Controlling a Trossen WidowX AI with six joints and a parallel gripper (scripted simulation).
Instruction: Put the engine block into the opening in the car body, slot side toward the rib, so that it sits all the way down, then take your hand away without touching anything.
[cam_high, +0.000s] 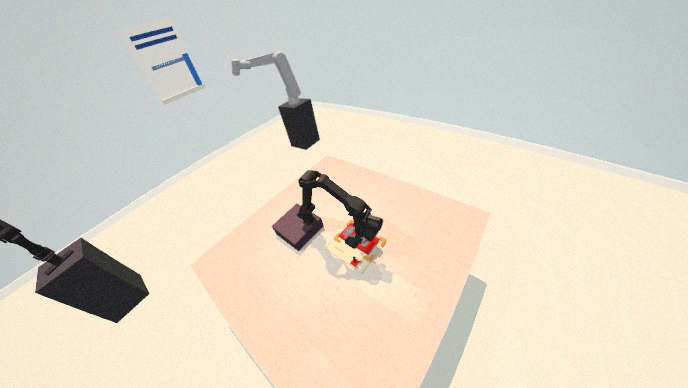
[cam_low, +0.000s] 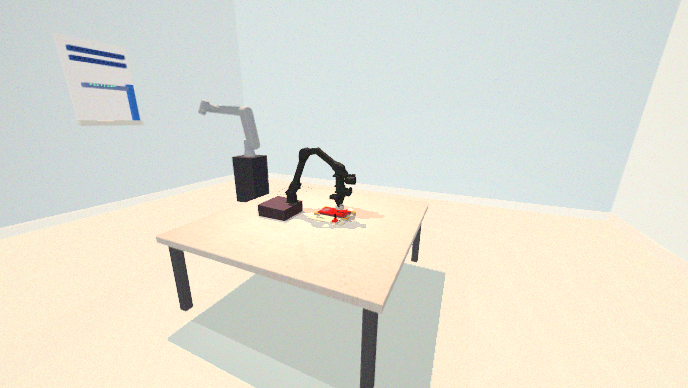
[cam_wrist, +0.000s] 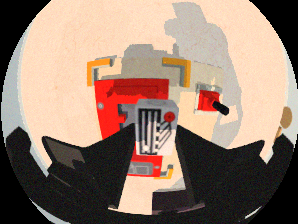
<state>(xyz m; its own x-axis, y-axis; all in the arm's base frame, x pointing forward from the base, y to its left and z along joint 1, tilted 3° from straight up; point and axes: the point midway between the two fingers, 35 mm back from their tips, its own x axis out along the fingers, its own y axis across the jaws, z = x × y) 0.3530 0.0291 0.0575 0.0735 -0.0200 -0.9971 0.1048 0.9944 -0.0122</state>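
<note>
Here we are in a bare robot test room, more lab than workshop: pale blue walls, a cream floor, and one square table (cam_low: 280, 260) on dark legs in the middle. A black arm (cam_low: 320, 155) sits bolted to a dark base (cam_low: 272, 210) on that table, while a second, grey arm (cam_low: 245, 125) stands on a black pedestal (cam_low: 250, 180) behind it. A white poster (cam_low: 100, 82) with blue bars hangs on the wall.

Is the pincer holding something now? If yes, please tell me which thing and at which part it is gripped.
Yes. The pincer is shut on the grey engine block, gripping it by its two opposite sides, one finger on each. The block hangs over the red car body.
</note>
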